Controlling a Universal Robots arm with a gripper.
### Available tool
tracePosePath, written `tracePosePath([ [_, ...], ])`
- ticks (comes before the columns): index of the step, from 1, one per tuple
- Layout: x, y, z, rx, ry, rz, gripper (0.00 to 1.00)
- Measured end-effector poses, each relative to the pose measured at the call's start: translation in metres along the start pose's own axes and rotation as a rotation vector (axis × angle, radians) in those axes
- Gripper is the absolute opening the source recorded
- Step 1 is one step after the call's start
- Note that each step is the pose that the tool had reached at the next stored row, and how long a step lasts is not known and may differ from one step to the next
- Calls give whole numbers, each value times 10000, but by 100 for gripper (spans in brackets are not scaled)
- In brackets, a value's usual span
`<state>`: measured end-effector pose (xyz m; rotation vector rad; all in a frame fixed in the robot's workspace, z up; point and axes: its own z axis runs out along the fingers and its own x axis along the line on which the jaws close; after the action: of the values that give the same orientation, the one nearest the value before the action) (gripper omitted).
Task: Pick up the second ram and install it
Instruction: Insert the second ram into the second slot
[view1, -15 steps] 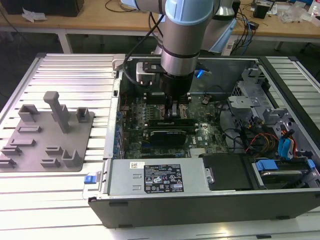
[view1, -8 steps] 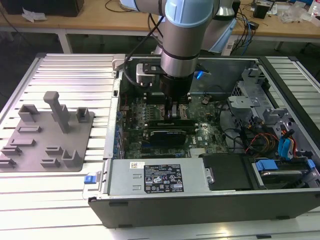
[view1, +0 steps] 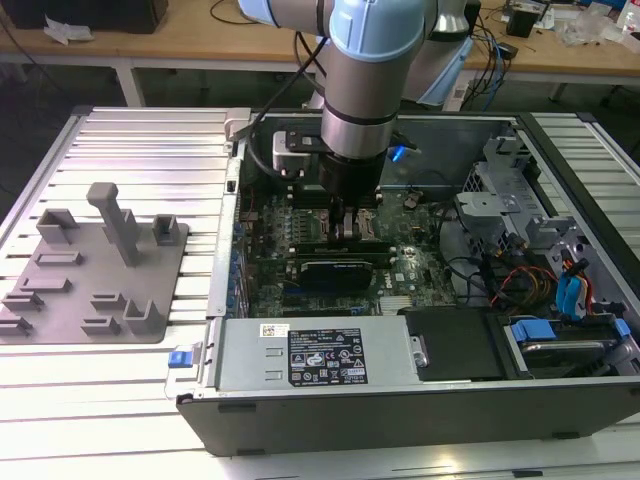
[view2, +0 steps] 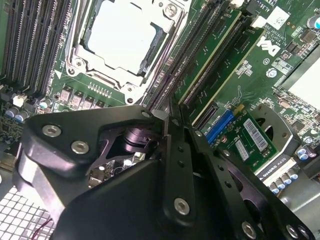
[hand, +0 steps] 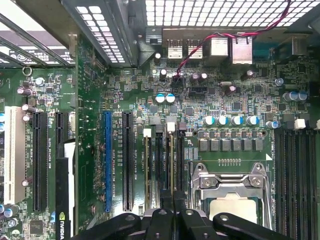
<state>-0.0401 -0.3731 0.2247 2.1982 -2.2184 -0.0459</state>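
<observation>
Reaching straight down into the open computer case, the arm sets its gripper over the motherboard's memory slots beside the CPU socket (fingers pressed together). The second ram stands seated in its slot.

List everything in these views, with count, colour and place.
Slotted table: one, silver, under everything.
Computer case: one, dark grey, open, on the table.
Fixture plate: one, grey, on the exterior view's left of the case.
Motherboard: one, green, inside the case.
CPU: one, silver, in its socket.
Ram sticks: two, green, in slots beside the CPU socket.
Graphics card: one, black, across the motherboard.
Power supply: one, silver, along the case's near wall.
Arm: one, grey and pale blue, above the case.
End effector: one, black, low over the motherboard at the ram sticks' end.
</observation>
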Motion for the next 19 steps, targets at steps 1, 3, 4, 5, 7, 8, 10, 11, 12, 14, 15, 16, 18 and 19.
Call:
tracePosePath([
  [1,0,0,2,1,-2,0,9],
  [3,-1,-1,6,5,-10,-1,9],
  [4,-1,-1,7,4,-9,0,11],
  [5,-1,-1,7,4,-8,-1,11],
  [7,0,0,6,1,-2,0,17],
  [8,-1,1,-16,1,-3,0,17],
  [10,-1,3,-92,2,-3,1,17],
  [11,-2,5,-158,2,-3,0,17],
  [12,-2,7,-205,3,-3,0,17],
  [14,-2,4,-207,4,-5,-2,17],
  [15,-2,-22,-209,4,-3,-2,17],
  [16,-3,-98,-212,4,-3,1,17],
  [18,-3,-193,-215,3,-3,-1,17],
  [19,-4,-208,-215,3,-4,2,17],
])
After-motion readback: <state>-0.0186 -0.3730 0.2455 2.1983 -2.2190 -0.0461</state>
